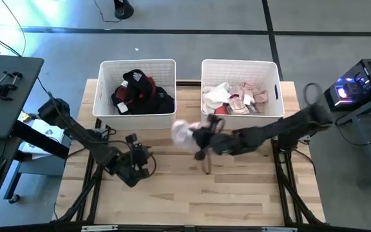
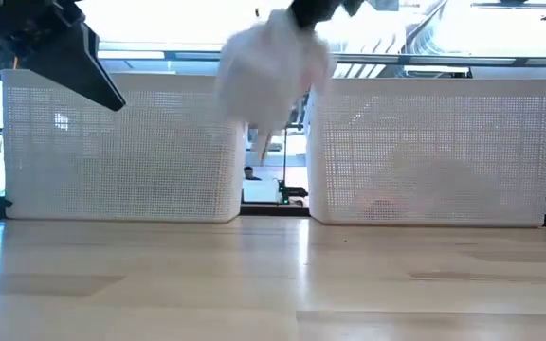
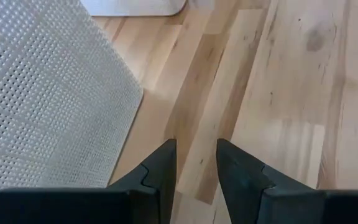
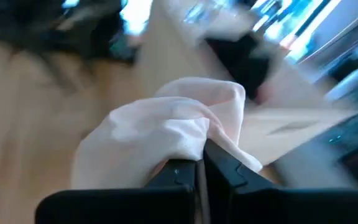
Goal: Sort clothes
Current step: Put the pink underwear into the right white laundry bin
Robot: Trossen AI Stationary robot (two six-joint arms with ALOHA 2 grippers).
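Bins [image 1: 138, 63] flank white garment [image 1: 181, 133] (right jaws clamped, lifted)

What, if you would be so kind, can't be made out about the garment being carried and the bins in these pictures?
- The pale garment in the right claw: motion blur in the low and right wrist views hides what kind of clothing it is.
- Right bin: in the low view its mesh wall veils the contents; only a faint pink shows.
- Left bin: the left wrist view shows only its outer wall, past the open left claw.
- Dark clothes in the left bin: too small to count from above.
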